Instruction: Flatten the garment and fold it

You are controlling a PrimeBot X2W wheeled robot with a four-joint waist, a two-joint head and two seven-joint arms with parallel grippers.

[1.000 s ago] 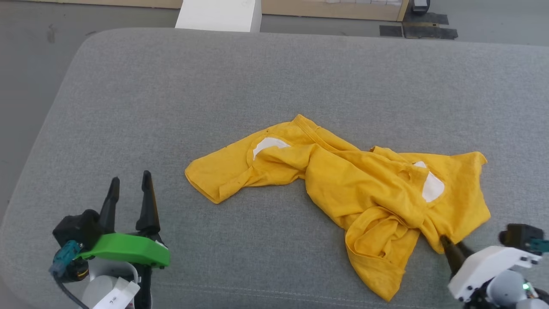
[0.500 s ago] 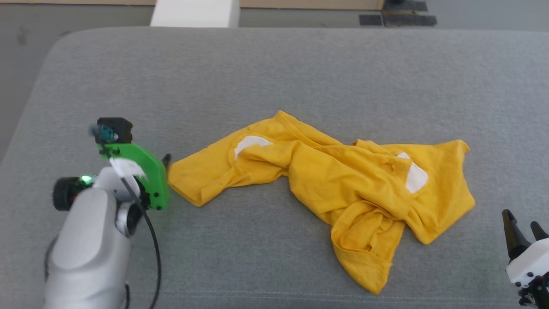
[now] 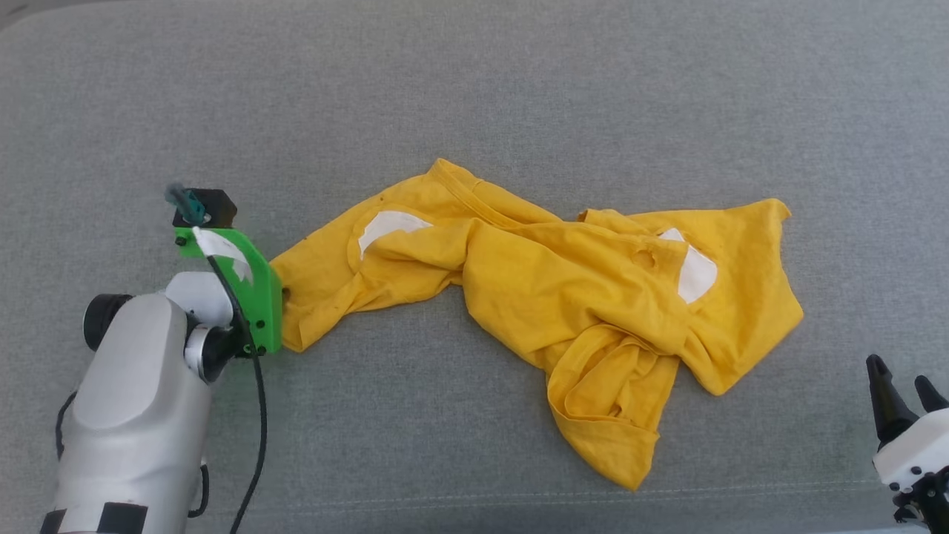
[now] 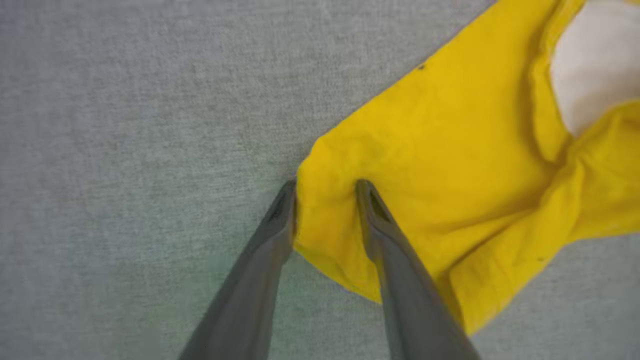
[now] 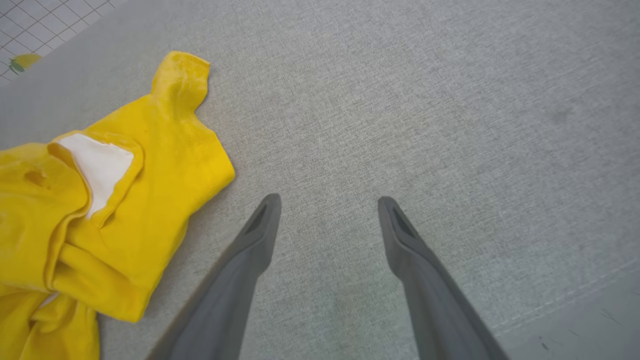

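Right hand (image 5: 330,200): released, fingers spread over the bare cushion (image 3: 474,89) close to its front seam, well apart from the cloth. It is free to take the loose right corner.
Left hand (image 4: 325,187): fingers closing around the garment (image 3: 578,289) at its left corner. One tip sits outside the edge and one presses into the cloth, seemingly to grasp it for pulling outward.
Garment position: mid-cushion, crumpled and twisted, white patches half hidden, a bunched tail pointing toward the front seam.
Edges: left corner between the closing fingers, not yet held, right corner lying loose.
Open room: broad bare cushion to the left and beyond, enough to spread the garment flat.
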